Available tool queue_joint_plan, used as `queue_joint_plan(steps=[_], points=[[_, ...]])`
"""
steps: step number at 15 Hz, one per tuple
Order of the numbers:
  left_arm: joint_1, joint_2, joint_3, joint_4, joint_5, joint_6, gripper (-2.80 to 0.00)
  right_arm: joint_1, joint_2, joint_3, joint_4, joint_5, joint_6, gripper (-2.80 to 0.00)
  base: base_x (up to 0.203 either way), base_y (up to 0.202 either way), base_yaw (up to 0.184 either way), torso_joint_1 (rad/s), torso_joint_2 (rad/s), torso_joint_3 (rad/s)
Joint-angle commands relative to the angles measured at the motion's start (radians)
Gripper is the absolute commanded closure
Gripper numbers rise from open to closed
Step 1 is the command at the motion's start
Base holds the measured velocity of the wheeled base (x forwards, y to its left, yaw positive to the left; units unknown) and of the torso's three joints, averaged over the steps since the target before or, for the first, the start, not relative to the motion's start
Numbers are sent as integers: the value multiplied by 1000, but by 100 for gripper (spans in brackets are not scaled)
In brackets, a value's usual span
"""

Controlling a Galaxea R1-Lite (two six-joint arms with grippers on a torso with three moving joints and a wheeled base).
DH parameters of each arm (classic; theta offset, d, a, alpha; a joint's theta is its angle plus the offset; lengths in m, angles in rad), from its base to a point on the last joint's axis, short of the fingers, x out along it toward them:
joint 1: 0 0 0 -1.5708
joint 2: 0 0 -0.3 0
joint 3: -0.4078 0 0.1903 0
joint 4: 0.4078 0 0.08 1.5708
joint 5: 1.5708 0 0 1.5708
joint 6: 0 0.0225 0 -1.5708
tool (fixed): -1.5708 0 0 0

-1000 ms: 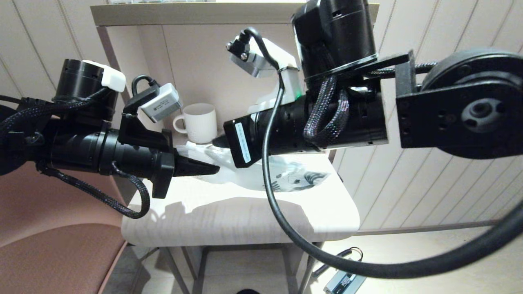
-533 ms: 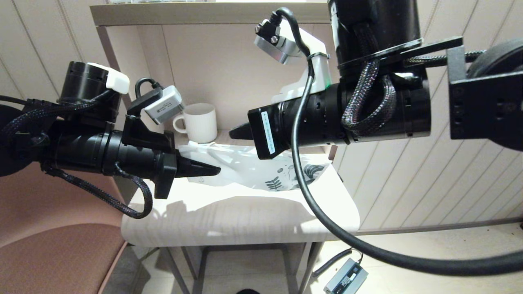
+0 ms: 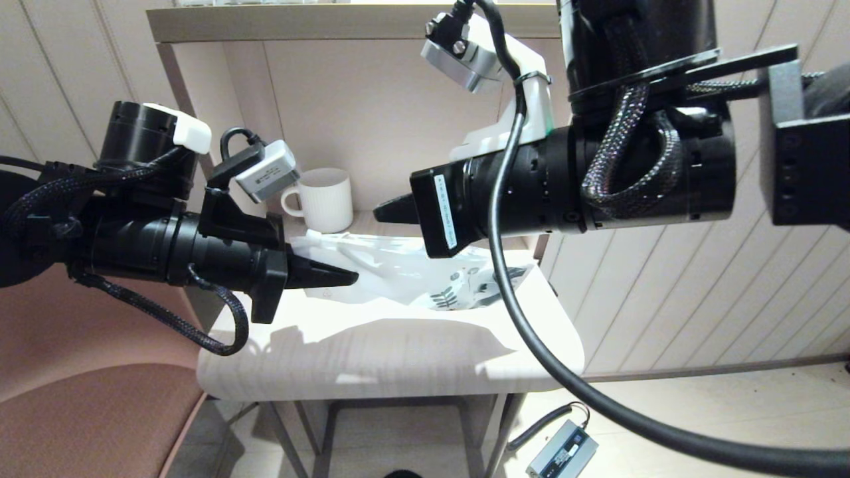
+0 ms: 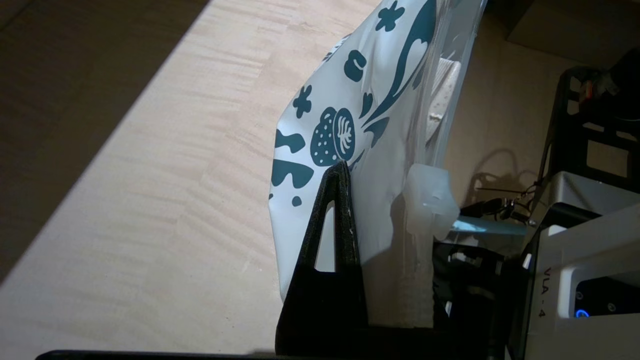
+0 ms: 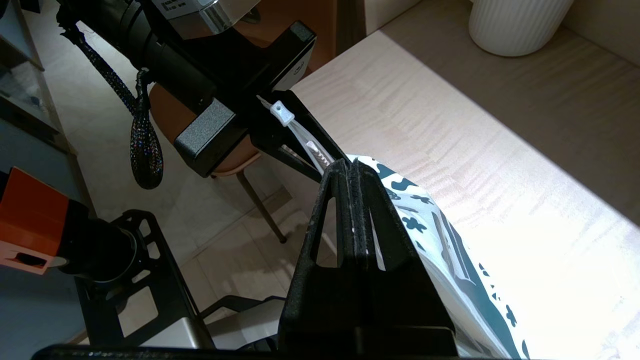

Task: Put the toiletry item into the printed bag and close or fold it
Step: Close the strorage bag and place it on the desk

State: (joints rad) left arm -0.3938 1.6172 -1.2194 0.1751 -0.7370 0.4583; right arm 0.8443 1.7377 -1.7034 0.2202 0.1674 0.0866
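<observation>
My right gripper (image 3: 388,211) has lifted clear of the printed bag (image 3: 398,272), fingers pressed together on nothing — left gripper (image 3: 332,273) keeps pinching its zip edge, so closing is underway.

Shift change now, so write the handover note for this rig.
Left gripper: shut on the bag at its zip edge, beside the slider.
Right gripper: fingers shut, just above the bag; it seems to hold nothing.
Bag: lies on the table, near the mug.
Comb: not clearly seen; a pale ribbed shape inside the bag is probably it.
Left: confirm the comb is inside, then zip or fold the bag.
</observation>
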Motion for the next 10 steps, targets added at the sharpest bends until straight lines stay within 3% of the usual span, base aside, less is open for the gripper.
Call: queue_joint_plan(steps=[1,10], points=[[0,4,0,0,-4,3,0,7,-15,20,1,1,-1,0,0,0,0,0,0,0],[0,1,0,1,-5,0,0,38,47,19,1,3,-1,0,0,0,0,0,0,0]])
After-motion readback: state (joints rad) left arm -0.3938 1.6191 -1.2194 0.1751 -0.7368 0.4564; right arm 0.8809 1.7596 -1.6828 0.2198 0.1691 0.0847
